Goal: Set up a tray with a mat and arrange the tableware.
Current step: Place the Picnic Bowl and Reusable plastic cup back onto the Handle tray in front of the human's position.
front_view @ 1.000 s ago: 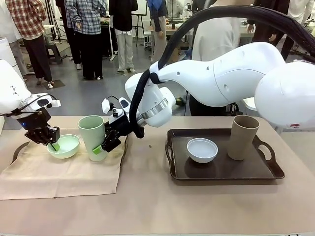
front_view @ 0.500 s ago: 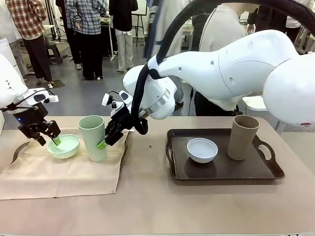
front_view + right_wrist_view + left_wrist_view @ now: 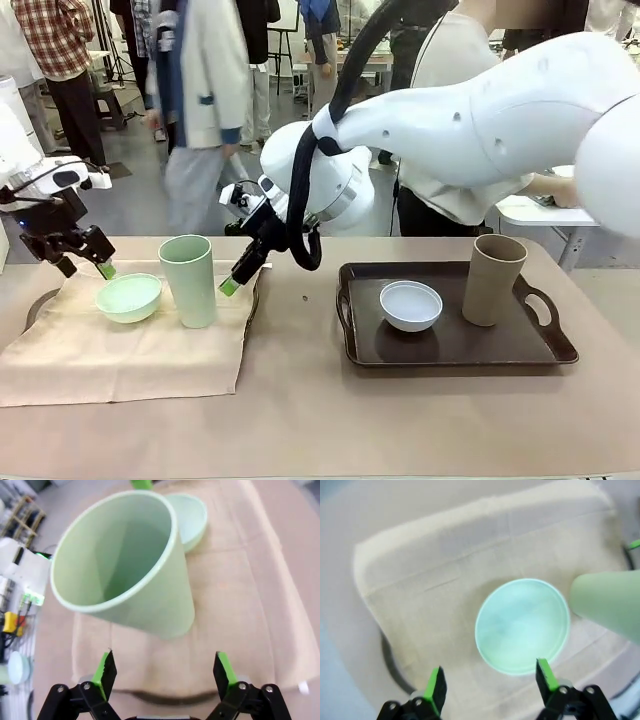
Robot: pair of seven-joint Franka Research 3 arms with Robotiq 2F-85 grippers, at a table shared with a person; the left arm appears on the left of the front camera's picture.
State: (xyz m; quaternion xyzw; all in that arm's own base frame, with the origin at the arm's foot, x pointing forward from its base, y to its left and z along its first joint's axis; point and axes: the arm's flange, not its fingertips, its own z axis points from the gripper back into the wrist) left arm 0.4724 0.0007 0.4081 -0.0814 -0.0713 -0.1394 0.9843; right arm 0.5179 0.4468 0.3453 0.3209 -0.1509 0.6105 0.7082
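1. Two pieces, the white bowl (image 3: 410, 303) and the tan-brown cup (image 3: 494, 280), stand on a bare dark tray (image 3: 455, 365) well apart from the right gripper (image 3: 240, 278); by my reading, that tray lacks a mat.
2. The pale green bowl (image 3: 522, 625) rests on the beige mat (image 3: 130, 355) just below the left gripper (image 3: 490, 672), whose jaws are apart and empty.
3. The tall pale green cup (image 3: 125, 565) stands upright just ahead of the right gripper's parted, empty fingers.
4. The tableware looks matte and smooth, and the mat is soft woven cloth.
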